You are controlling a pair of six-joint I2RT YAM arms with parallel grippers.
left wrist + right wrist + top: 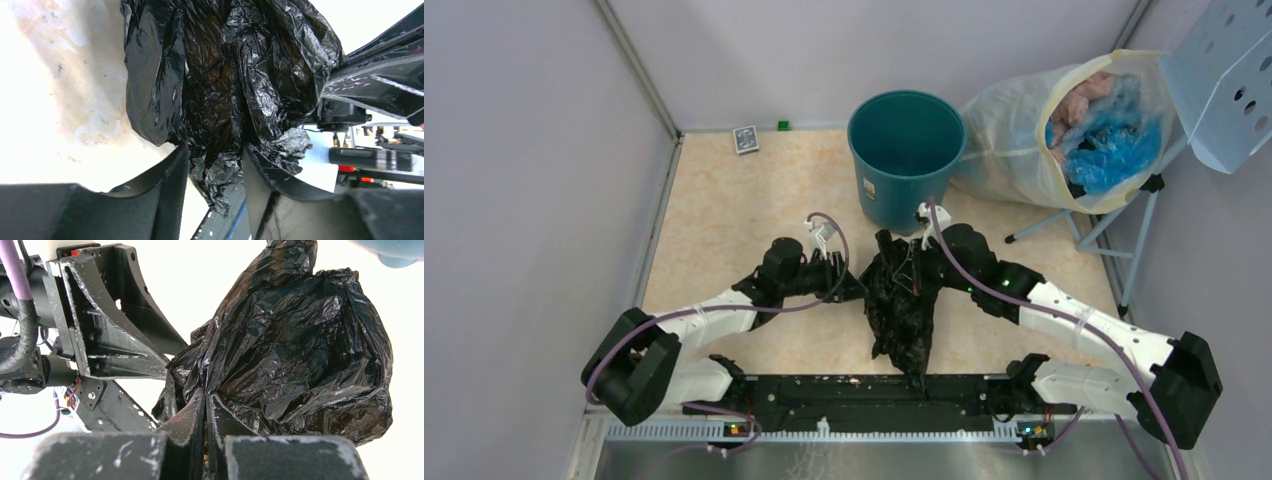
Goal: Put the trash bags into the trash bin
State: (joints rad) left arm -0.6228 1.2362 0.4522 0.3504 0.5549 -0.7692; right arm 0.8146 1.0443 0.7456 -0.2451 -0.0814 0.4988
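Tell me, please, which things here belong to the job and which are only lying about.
For the job:
- bag
- bin
- left claw and right claw, both at the bag

Lying about:
- whitish sack with blue and pink contents
- small patterned box
- green cube

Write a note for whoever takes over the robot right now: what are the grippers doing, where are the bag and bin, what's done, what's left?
Right gripper: shut on the bag.
Left gripper: one finger on each side of a fold of the bag; can't tell if it grips.
Bag: between the two grippers, on the near side of the bin, not in it.
Bin: upright, top open.
Done: right gripper has the bag.
Left: lift the bag over the rim and drop it in.
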